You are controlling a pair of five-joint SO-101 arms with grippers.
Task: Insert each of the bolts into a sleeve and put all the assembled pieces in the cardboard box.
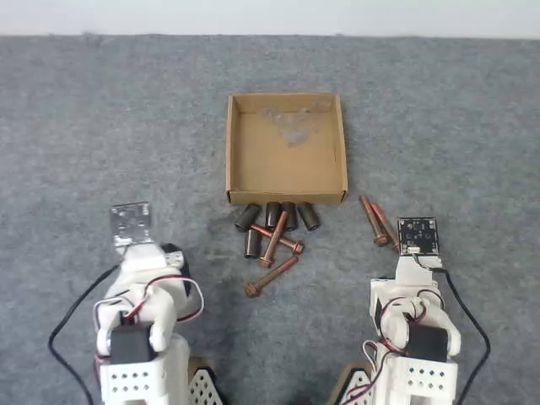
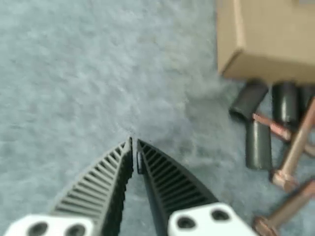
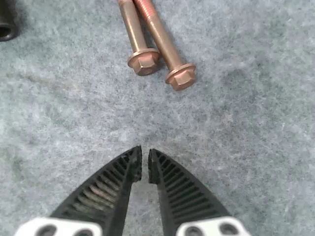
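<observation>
Left pincer (image 2: 134, 142) closed tip to tip, nothing gripped, held low over the bare grey covering of the bench (image 1: 84, 126), beside the heap rather than above it. Right pincer (image 3: 144, 150) closed but for a sliver at the tips, equally empty, aimed at the flanged heads of a pair of bolts (image 3: 157, 38) lying just ahead. Not a rest pose on both sides: left arm on the move, right arm still, low near the bolts.

Beyond the parts, at mid-bench, cardboard box (image 1: 229, 143), open side up. No assembled piece inside, only a pale clear scrap (image 1: 291, 125) near the far wall, too vague to name.

Five black sleeves (image 1: 272, 213): four in a row just beside the near wall of the box, a fifth a little nearer the arms. Three more bolts (image 1: 272, 276) among and below them, two crossed and touching the sleeves, one apart on a slant. Pair of bolts off to the right-arm side, parallel, touching along the shafts, heads toward that arm.

Laid out, by the look of it, for shared reach: heap between the two arms, box directly behind for a short carry. No bolt yet in any sleeve; task at its very start. Sensible division, judging from the layout: a bolt from the pair for the right, a sleeve from the row for the left. Round shafts and round sleeves on soft pile: prone to rolling under a nudge, so worth a square, centred grip.
</observation>
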